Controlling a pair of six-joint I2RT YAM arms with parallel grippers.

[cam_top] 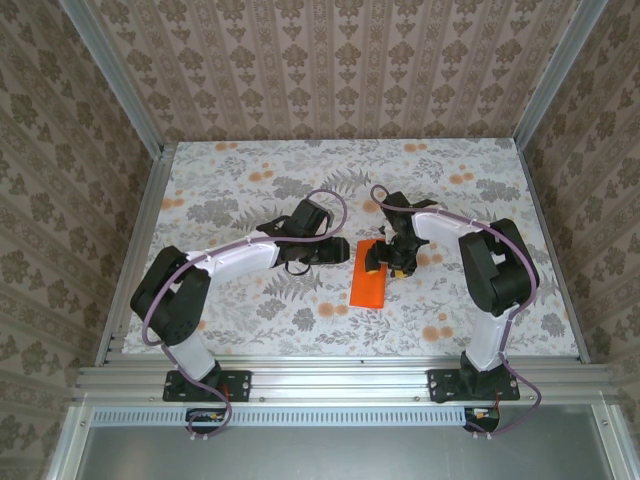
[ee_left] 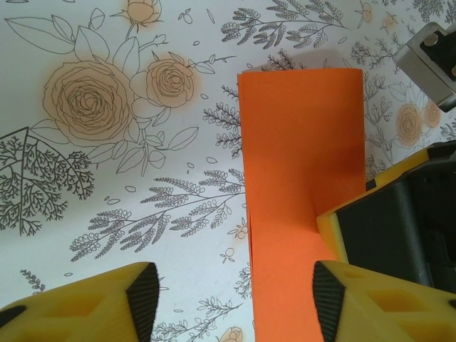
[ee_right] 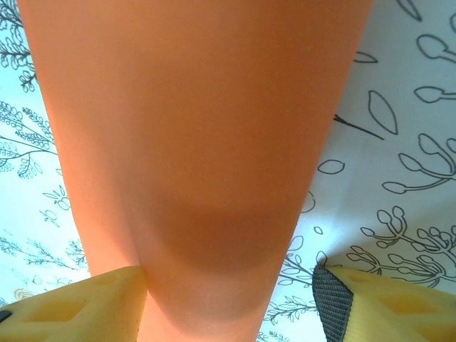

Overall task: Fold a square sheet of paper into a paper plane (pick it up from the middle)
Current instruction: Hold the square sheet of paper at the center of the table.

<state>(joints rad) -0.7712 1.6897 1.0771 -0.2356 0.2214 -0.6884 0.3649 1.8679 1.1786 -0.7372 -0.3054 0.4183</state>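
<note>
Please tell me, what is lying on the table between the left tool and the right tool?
The orange paper, folded to a narrow strip, lies between the left tool and the right tool. The top view shows it.

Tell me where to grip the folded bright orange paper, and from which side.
Take the long edge facing the left gripper, near its middle, coming low from the left. The folded bright orange paper sheet lies flat, and that edge likely shows two slightly offset layers; the right gripper occupies the far end.
</note>
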